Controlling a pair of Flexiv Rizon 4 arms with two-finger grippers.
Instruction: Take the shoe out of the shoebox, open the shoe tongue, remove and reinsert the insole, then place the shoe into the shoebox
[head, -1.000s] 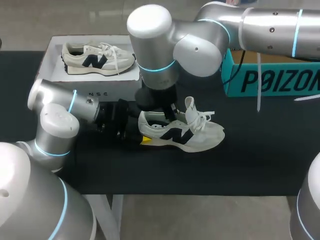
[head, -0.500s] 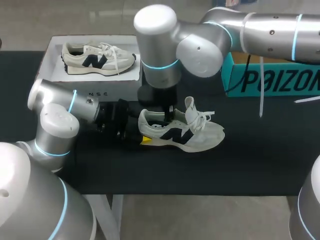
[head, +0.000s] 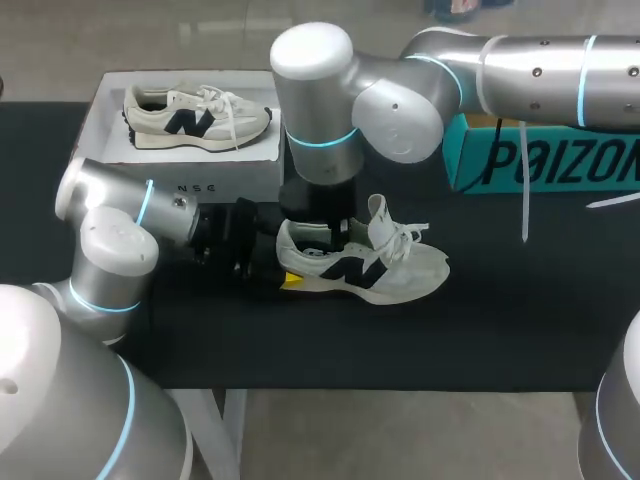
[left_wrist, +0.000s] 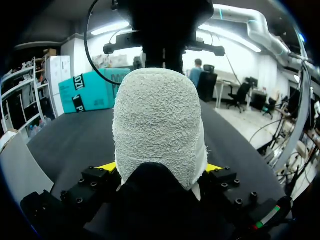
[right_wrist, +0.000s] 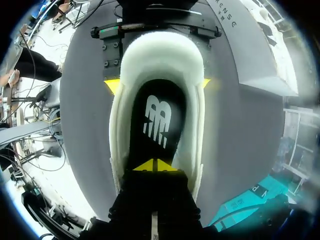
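A white sneaker (head: 395, 272) with a dark side logo lies on the black table, toe to the right. My left gripper (head: 286, 264) comes in from the left, and its yellow tips press both sides of the fuzzy heel (left_wrist: 157, 125). My right gripper (head: 335, 230) points down into the shoe's mouth. In the right wrist view its yellow tips (right_wrist: 155, 165) are shut together right over the black insole (right_wrist: 160, 117), with nothing seen between them. The tongue and laces (head: 395, 235) stand up to the right of it.
A white box (head: 105, 110) at the back left holds a second sneaker (head: 195, 115). A teal box (head: 540, 160) stands at the back right, behind my right arm. Bare black table lies in front of and to the right of the shoe.
My right arm has shifted slightly to the right and down over the shoe's opening. The left arm and the shoe have stayed still.
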